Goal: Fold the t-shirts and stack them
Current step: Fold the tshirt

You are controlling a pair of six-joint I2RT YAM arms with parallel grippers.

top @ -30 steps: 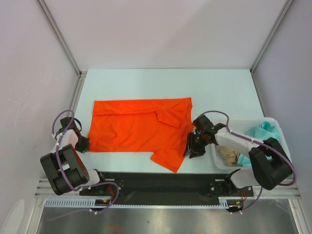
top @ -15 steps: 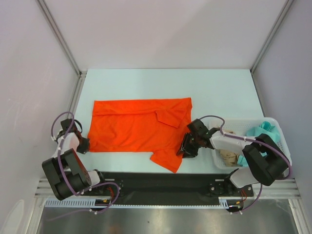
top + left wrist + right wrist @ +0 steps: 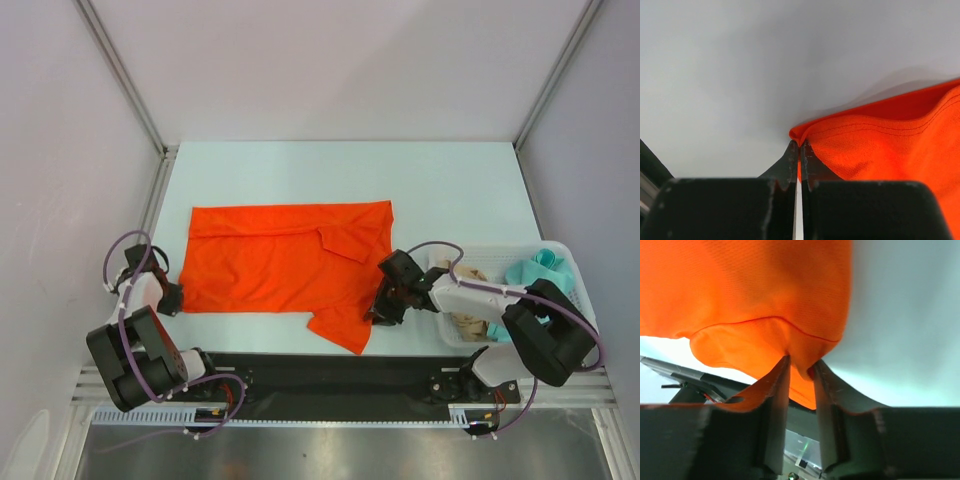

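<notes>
Orange t-shirt [image 3: 285, 265] edges pinched inside left claw [image 3: 799, 146], right claw [image 3: 801, 364].

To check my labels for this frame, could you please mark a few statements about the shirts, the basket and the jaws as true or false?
1. The orange shirt lies spread on the table. True.
2. The teal shirt lies on the table. False: it sits in the basket.
3. The left jaws are shut on a corner of the orange shirt. True.
4. The right jaws hang over the basket. False: they are at the orange shirt's near right edge, with cloth between them.
5. The beige shirt is stacked on the orange one. False: it is in the basket.
</notes>
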